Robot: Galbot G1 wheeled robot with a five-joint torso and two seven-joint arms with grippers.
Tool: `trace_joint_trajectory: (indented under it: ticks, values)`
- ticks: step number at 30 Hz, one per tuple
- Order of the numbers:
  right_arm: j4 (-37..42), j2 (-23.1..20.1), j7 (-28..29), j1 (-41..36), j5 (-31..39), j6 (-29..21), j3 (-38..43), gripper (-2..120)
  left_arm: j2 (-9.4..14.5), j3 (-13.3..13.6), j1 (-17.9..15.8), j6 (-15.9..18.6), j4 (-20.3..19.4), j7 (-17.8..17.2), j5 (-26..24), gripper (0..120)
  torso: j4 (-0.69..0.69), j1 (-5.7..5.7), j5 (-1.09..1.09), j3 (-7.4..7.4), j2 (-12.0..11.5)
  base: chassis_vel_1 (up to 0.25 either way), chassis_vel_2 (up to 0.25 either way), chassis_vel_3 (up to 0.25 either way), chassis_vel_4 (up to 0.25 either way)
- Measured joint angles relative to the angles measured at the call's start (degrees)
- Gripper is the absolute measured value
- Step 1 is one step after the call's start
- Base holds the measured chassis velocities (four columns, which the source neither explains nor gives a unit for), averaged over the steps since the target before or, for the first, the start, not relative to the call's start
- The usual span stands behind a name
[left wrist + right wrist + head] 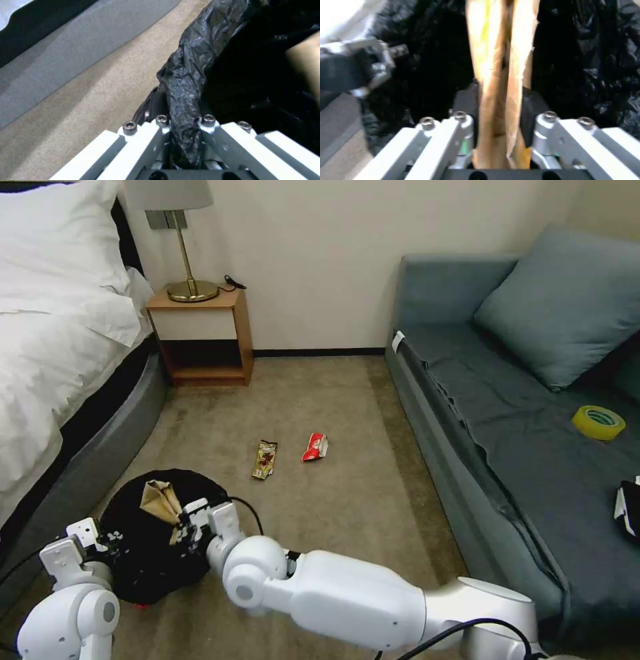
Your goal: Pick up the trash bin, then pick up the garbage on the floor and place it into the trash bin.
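Now the left tool (pixel 107 543) is clamped on the trash bin (pixel 143 570) rim at 9 o'clock. The right tool (pixel 190 527), closed on the light, soft tan wrapper (pixel 159 500), holds it over the bin. Two packets (pixel 265 459) lie on the floor at 1 o'clock.

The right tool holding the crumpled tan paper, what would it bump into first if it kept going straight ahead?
Probably the crinkled black plastic bag lining the trash bin: the right tool, shut on the crumpled tan-brown wrapper, points into it, though depth is unclear.
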Motion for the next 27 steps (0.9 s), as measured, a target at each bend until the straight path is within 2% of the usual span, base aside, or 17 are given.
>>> trace_joint_trajectory:
  ticks: [3, 5, 6, 10, 11, 15, 17, 19, 24, 26, 27]
  values:
    - [0.9, 0.0, 0.0, -0.1, 0.0, 0.1, 0.5, 34, -0.1, 0.0, -0.1, 0.0, 0.0, 0.0, 0.1, 2, 0.00, 0.00, 0.00, 0.00, 0.0, 0.000, 0.000, 0.000, 0.000]
    - [1.9, -0.2, 0.0, -0.1, 0.1, 0.1, 1.0, 44, -0.1, 0.1, -0.2, 0.0, 0.1, 0.0, 0.2, 2, 0.00, 0.00, 0.01, 0.00, 0.0, 0.000, 0.000, 0.000, 0.000]
    - [1.9, -0.2, 0.0, -0.1, 0.1, 0.1, 1.0, 44, -0.1, 0.1, -0.2, 0.0, 0.1, 0.0, 0.2, 2, 0.00, 0.00, 0.01, 0.00, 0.0, 0.000, 0.000, 0.000, 0.000]
    - [3.5, -1.0, 0.5, 0.3, -0.1, -0.1, 1.9, 62, -0.2, 0.1, -0.2, -0.1, 0.3, 0.0, 0.2, 2, 0.00, 0.00, 0.01, 0.00, 0.0, 0.000, 0.000, 0.000, 0.000]
    - [3.5, -1.0, 0.5, 0.3, -0.1, -0.1, 1.9, 62, -0.2, 0.1, -0.2, -0.1, 0.3, 0.0, 0.2, 2, 0.00, 0.00, 0.01, 0.00, 0.0, 0.000, 0.000, 0.000, 0.000]
    - [5.6, -3.5, 1.3, 3.5, -0.5, -0.8, 6.3, 82, -0.1, -0.4, -0.1, -0.2, 0.3, 0.0, 0.2, 2, 0.01, 0.00, 0.01, 0.00, 0.0, 0.000, 0.000, 0.000, 0.000]
    - [6.0, -4.3, 1.5, 4.6, -0.3, -0.9, 7.7, 85, 0.0, -0.5, -0.1, -0.2, 0.3, 0.0, 0.2, 2, 0.00, 0.00, 0.02, 0.00, 0.0, 0.000, 0.000, 0.000, 0.000]
    - [6.6, -6.1, 1.8, 6.9, 0.3, -1.6, 11.1, 94, 0.2, -0.8, -0.2, -0.3, 0.4, 0.0, 0.0, 2, 0.00, 0.00, 0.02, 0.00, 0.0, 0.000, 0.000, 0.000, 0.000]
    - [6.5, -10.1, 3.1, 8.9, 1.5, -3.7, 16.0, 100, 0.5, -1.3, -0.3, -0.5, 0.7, 0.2, -0.1, 2, 0.00, 0.00, 0.02, 0.00, 0.0, 0.000, 0.000, 0.000, 0.000]
    - [6.5, -10.3, 3.2, 8.9, 1.6, -3.8, 16.1, 100, 0.5, -1.4, -0.3, -0.5, 0.7, 0.2, -0.2, 2, 0.00, 0.00, 0.02, 0.00, 0.0, 0.000, 0.000, 0.000, 0.000]
    - [5.6, -12.1, 3.9, 8.3, 1.8, -4.7, 16.3, 100, 0.6, -1.7, -0.4, -0.6, 0.8, 0.3, -0.3, 2, -0.01, 0.00, 0.02, 0.00, 0.0, 0.000, 0.000, 0.000, 0.000]
